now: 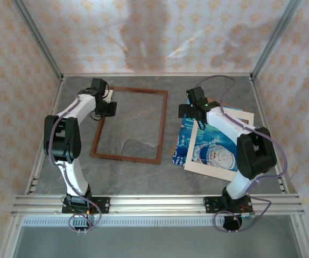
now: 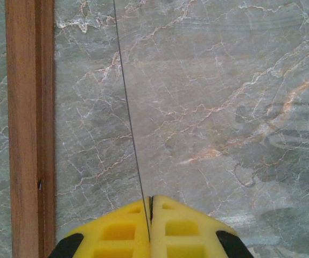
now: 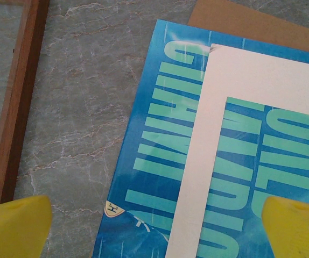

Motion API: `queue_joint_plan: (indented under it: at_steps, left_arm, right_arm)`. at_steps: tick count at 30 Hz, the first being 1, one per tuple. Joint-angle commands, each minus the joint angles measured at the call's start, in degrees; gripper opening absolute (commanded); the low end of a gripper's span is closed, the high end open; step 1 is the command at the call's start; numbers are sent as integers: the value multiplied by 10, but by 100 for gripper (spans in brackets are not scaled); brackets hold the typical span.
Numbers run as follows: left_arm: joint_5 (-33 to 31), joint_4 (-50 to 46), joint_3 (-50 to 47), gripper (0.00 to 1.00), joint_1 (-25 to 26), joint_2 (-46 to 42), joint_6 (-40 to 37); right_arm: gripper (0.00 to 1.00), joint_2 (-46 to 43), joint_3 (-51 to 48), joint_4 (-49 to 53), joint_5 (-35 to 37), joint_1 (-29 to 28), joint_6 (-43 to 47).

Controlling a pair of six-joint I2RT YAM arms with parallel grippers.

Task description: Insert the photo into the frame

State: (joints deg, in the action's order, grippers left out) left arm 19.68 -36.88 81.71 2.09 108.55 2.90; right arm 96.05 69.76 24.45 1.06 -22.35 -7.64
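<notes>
The frame [image 1: 163, 126] lies flat on the marble table [image 1: 144, 180], left of centre in the top view. At the frame's upper left corner the left gripper [image 1: 110, 107] has its yellow fingers [image 2: 117, 231] pressed together on the edge of a thin clear pane [image 2: 130, 118]. The photo [image 3: 144, 161] lies right of the frame and apart from it, under a cream mat [image 3: 240, 70] and over brown cardboard [image 3: 235, 21]. The right gripper [image 3: 155, 226] hangs over the photo's upper left part, fingers wide apart.

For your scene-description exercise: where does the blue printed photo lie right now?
Top view: the thin blue printed photo lies right of the reddish-brown wooden frame, partly under the cream mat border.
</notes>
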Motion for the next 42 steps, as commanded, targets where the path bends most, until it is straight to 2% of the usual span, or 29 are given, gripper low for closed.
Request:
queue_joint_plan:
  at_steps: [1, 16, 42]
  left_arm:
    - [-21, -23, 8, 0, -9, -15, -13]
    - [-6, -20, 5, 0, -10, -6, -6]
    - [-21, -28, -4, 0, -10, -16, 2]
  right_arm:
    - [100, 3, 14, 11, 14, -1, 4]
    - [100, 4, 13, 11, 15, -1, 5]
    - [100, 8, 20, 13, 14, -1, 6]
